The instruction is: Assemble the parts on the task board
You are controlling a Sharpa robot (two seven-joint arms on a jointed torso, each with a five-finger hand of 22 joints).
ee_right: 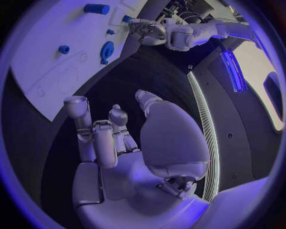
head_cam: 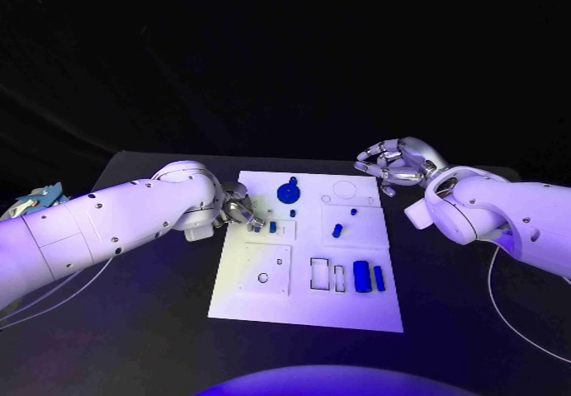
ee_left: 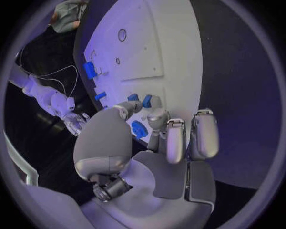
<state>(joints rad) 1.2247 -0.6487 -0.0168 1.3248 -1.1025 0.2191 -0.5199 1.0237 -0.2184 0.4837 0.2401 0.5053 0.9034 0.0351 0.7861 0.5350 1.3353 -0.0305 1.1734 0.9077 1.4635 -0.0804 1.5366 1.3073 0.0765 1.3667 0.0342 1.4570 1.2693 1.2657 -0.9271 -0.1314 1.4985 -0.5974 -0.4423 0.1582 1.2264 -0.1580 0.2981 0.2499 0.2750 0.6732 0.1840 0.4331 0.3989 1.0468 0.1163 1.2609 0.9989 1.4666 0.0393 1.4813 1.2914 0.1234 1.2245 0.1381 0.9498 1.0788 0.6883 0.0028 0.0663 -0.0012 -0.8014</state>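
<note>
- Head view: white task board [head_cam: 307, 289] flat in the middle of the black table [head_cam: 143, 330]. Left robot hand [head_cam: 238, 208] at the board's left edge, fingertips down near a small blue part [head_cam: 272, 226]; hard to tell here whether anything is pinched. Right robot hand [head_cam: 398, 162] hovering off the board's far right corner, fingers curled loosely, nothing in them. On the board: a round blue knob [head_cam: 290, 192] standing near the far edge, a short blue peg [head_cam: 337, 230] around the middle, and two blue blocks [head_cam: 361, 276] lying beside empty rectangular slots [head_cam: 320, 274] in the near right section. Circular recess [head_cam: 345, 190] at the far right unfilled.
- Left wrist view: left robot hand [ee_left: 156, 138] over the board's edge, thumb and a finger closed round a small blue part [ee_left: 147, 101]; other fingers extended. Round knob [ee_left: 138, 129] just below the fingers; more blue pieces [ee_left: 89, 69] further along the board.
- Right wrist view: right robot hand [ee_right: 113, 138] above bare table, fingers half bent and apart, holding nothing. Board corner with knob [ee_right: 107, 50] and a blue block [ee_right: 96, 8] beyond.
- Progress, judged: early. Knob seemingly seated; blocks and peg loose, several slots and recesses open. One small part in hand now, most of the fitting left.
</note>
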